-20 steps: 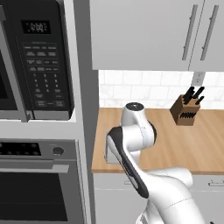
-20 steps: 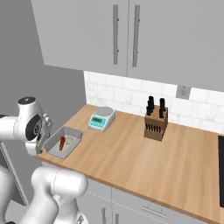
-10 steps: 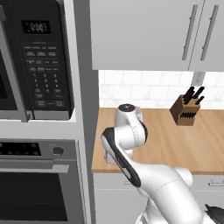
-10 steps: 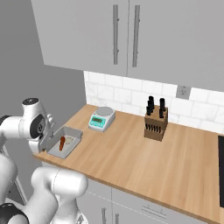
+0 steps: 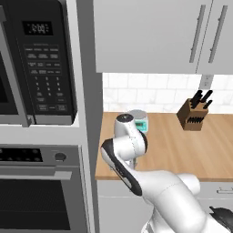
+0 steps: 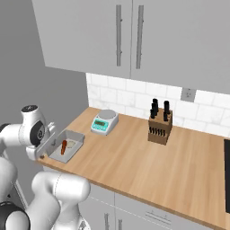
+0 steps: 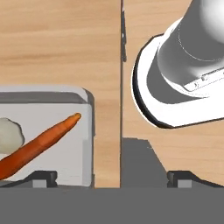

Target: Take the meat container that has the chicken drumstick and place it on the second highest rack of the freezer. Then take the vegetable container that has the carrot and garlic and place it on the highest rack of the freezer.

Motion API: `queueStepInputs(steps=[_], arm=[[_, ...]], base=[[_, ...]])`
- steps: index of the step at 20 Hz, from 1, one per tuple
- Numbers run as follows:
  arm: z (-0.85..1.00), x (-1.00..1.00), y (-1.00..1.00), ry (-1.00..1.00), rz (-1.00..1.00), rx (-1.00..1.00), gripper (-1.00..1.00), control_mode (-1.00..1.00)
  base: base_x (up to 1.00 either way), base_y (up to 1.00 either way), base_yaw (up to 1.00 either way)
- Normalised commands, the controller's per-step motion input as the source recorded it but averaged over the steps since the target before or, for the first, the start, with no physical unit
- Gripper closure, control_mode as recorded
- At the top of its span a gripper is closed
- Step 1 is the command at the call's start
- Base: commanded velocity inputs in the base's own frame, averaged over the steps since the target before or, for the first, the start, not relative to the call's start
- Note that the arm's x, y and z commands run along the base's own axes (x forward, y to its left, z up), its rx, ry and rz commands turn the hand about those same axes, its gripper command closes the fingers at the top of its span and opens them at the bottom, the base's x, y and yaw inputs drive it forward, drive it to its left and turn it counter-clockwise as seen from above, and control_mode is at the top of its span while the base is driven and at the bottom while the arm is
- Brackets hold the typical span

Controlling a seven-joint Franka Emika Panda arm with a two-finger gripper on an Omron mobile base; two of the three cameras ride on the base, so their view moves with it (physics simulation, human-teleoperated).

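Note:
The vegetable container (image 7: 85, 131) is a shallow grey tray at the counter's left end, also seen in the right base view (image 6: 75, 136). In it lie the orange carrot (image 7: 41, 143) (image 6: 63, 147) and the pale garlic (image 7: 8, 133). My gripper (image 7: 113, 177) hovers open over the tray's end wall, one fingertip (image 7: 43, 177) above the tray and the other out past the counter's front edge. In the right base view the gripper (image 6: 45, 147) sits at the tray's left side. Nothing is held. The meat container, the chicken drumstick and the freezer are out of view.
A teal kitchen scale (image 6: 104, 121) stands behind the tray near the tiled wall. A wooden knife block (image 6: 160, 129) is further right. A microwave (image 5: 38, 63) and wall oven (image 5: 38, 191) fill the column left of the counter (image 6: 134, 161). Wall cabinets (image 6: 130, 36) hang above.
My arm's elbow has swung a little to the left and the hand has settled closer over the tray's end. The jaws stay wide open.

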Motion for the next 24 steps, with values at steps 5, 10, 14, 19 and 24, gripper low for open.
queueStepInputs(steps=[5, 10, 14, 19, 24], arm=[[-0.22, 0.18, 0.0, 0.0, -0.03, 0.0, -1.0, -1.0], [-0.14, 0.21, 0.01, 0.0, -0.02, 0.0, -1.0, -1.0], [-0.14, 0.18, 0.06, 0.0, -0.02, 0.0, -1.0, -1.0], [-0.11, 0.0, 0.06, 0.0, -0.02, 0.0, -1.0, -1.0], [-0.09, -0.02, 0.02, 0.0, -0.02, 0.0, -1.0, -1.0]], base=[[0.0, 0.0, 0.0], [0.0, 0.0, 0.0], [0.0, 0.0, 0.0], [0.0, 0.0, 0.0], [0.0, 0.0, 0.0]])
